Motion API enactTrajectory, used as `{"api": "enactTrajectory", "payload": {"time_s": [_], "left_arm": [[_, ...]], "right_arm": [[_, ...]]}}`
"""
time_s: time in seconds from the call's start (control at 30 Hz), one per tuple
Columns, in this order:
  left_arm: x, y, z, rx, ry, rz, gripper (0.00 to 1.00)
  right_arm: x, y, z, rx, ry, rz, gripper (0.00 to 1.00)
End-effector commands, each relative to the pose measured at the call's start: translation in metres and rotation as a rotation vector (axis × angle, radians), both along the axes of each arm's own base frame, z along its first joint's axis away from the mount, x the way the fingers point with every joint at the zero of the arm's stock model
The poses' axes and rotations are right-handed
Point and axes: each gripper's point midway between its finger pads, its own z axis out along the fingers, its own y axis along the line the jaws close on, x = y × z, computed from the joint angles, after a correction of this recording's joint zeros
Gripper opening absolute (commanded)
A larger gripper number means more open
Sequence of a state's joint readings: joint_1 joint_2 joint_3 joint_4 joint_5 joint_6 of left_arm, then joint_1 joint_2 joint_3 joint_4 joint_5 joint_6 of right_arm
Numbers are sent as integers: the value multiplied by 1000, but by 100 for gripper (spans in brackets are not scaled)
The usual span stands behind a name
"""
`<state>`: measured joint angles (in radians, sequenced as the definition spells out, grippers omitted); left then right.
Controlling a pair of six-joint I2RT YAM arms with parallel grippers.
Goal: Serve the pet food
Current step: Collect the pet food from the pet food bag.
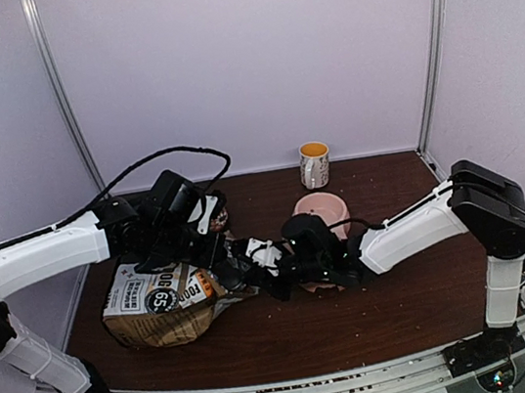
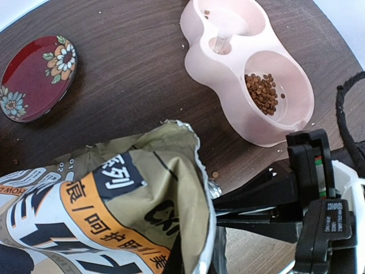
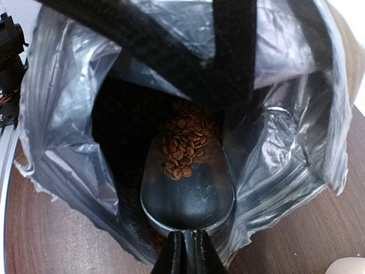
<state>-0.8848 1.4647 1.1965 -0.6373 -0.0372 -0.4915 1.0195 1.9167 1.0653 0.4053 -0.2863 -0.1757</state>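
Resting loose in the scoop (image 3: 188, 197) inside the bag (image 2: 114, 200) at mid-frame, the pet food (image 3: 181, 149) looked light and apt to roll, best carried level by the handle the right gripper (image 3: 185, 251) clamped, while the left gripper (image 1: 211, 251) stood closed on the bag's rim.

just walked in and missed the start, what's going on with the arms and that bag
The left gripper is pinching the mouth of the tan pet food bag, which lies on its side on the table. The right gripper holds a metal scoop inside the bag, with kibble loaded on it. The pink double bowl has some kibble in one compartment already.
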Motion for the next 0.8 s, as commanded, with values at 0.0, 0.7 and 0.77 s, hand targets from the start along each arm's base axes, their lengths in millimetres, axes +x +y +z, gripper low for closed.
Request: {"api": "enactTrajectory", "payload": {"time_s": [0.0, 0.7, 0.77], "left_arm": [[9, -28, 55, -183, -151, -48, 0], [18, -15, 82, -190, -245, 10, 0], [20, -13, 85, -193, -261, 18, 0]], "right_arm": [[7, -15, 25, 43, -58, -82, 0], [11, -51, 75, 226, -186, -214, 0], [12, -54, 80, 237, -198, -228, 0]]}}
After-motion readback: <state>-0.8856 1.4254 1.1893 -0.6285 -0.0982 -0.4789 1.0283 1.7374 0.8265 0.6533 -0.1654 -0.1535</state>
